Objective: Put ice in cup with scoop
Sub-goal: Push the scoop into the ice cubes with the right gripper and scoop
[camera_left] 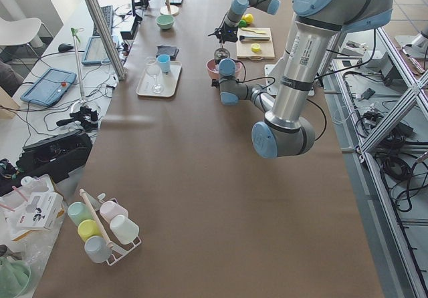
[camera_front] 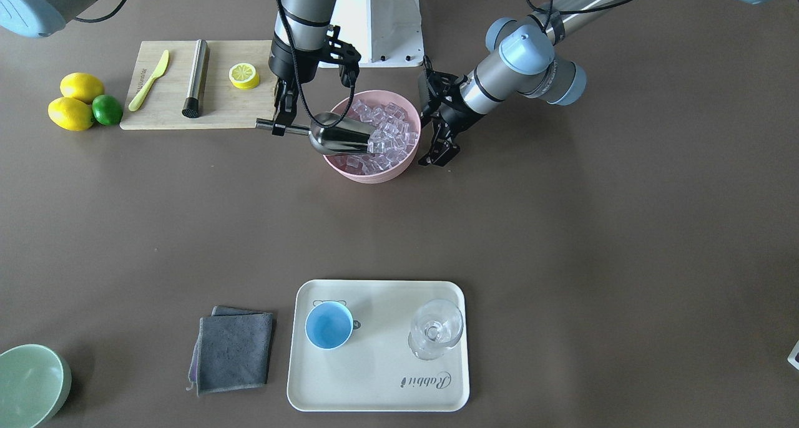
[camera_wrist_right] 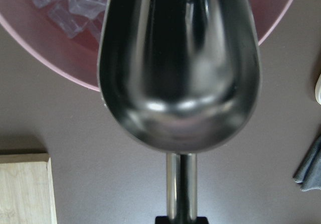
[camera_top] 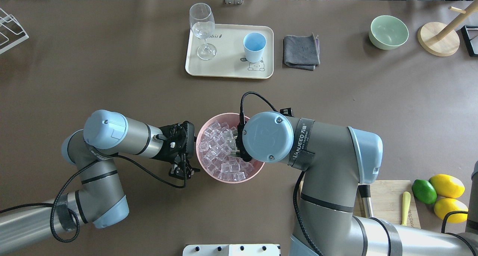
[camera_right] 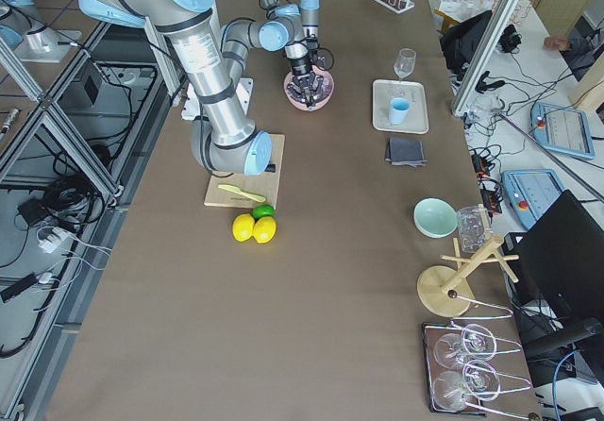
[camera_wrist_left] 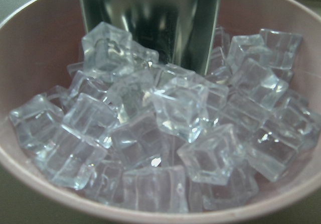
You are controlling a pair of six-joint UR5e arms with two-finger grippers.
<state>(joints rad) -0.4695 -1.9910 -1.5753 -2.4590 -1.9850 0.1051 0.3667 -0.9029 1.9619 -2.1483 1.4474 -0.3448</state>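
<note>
My right gripper (camera_front: 279,127) is shut on the thin rod handle of the steel scoop (camera_front: 340,138). The scoop's trough lies over the near rim of the pink bowl (camera_front: 374,173), its mouth against the ice (camera_front: 390,135). The right wrist view shows the scoop (camera_wrist_right: 178,68) from behind; I cannot see ice inside it. My left gripper (camera_front: 440,155) looks open and empty just outside the bowl's other side. The left wrist view shows the ice (camera_wrist_left: 170,133) heaped in front of the scoop (camera_wrist_left: 150,23). The light-blue cup (camera_front: 329,326) stands upright on the cream tray (camera_front: 374,384), far across the table.
A clear stemmed glass (camera_front: 437,328) shares the tray. A grey cloth (camera_front: 234,350) and a pale-green bowl (camera_front: 28,384) lie beside it. A cutting board (camera_front: 231,113) holds a steel cylinder (camera_front: 196,78), yellow-green knife (camera_front: 150,80) and lemon half (camera_front: 243,75); lemons (camera_front: 72,113) beside it.
</note>
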